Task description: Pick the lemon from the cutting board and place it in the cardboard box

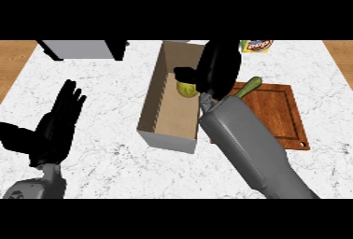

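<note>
The yellow-green lemon [185, 89] shows inside the open cardboard box [154, 93], near the box's far end. My right hand [219, 65] hangs over that end of the box, with its thumb and fingers curled round the lemon and hiding its right side. The forearm crosses the box's right wall and the left edge of the wooden cutting board [279, 116]. Over the marble counter at the left, my left hand [59, 123] rests open with its fingers pointing up.
A green vegetable [250, 87] lies on the board's far left corner, beside my right wrist. A yellow packet [257, 45] sits behind the board at the counter's back. A grey appliance [79, 49] stands at the back left.
</note>
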You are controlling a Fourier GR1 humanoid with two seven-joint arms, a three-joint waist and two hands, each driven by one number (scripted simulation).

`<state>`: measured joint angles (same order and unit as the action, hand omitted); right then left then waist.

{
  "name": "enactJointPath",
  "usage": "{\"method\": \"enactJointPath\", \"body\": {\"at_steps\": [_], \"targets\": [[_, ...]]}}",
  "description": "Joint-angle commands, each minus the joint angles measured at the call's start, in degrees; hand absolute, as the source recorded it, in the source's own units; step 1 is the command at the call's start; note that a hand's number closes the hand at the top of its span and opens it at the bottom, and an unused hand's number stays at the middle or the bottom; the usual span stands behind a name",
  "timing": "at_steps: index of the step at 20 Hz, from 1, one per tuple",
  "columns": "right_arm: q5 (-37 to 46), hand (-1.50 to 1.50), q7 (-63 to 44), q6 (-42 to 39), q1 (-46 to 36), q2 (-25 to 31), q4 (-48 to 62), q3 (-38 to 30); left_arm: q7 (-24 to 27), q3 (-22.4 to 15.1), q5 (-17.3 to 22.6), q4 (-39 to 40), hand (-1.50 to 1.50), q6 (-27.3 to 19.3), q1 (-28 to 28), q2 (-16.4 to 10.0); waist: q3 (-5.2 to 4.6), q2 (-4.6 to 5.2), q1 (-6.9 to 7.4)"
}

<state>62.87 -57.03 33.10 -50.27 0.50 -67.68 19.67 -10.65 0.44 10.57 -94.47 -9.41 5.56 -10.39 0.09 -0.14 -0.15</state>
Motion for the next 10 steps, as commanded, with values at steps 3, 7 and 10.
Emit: {"method": "enactJointPath", "body": {"at_steps": [3, 7, 10], "targets": [[-5.7, -1.5, -1.0, 13.0, 5.2, -0.5, -11.9, -3.4, -0.1, 2.1, 1.3, 0.2, 0.0, 1.5, -0.2, -1.9, -0.01, -0.03, 0.01], [-4.1, -1.5, 1.4, 16.0, 15.7, -0.5, -20.7, -1.1, -2.5, 0.1, -0.4, -2.7, 0.0, -0.4, -0.3, -0.4, -0.03, -0.16, -0.35], [-6.0, -1.5, 6.5, 17.2, 22.5, 2.2, -26.7, -2.4, -1.8, 1.5, 0.5, 0.1, 0.0, 0.5, 1.3, -0.5, -0.05, 0.0, -0.62]]}}
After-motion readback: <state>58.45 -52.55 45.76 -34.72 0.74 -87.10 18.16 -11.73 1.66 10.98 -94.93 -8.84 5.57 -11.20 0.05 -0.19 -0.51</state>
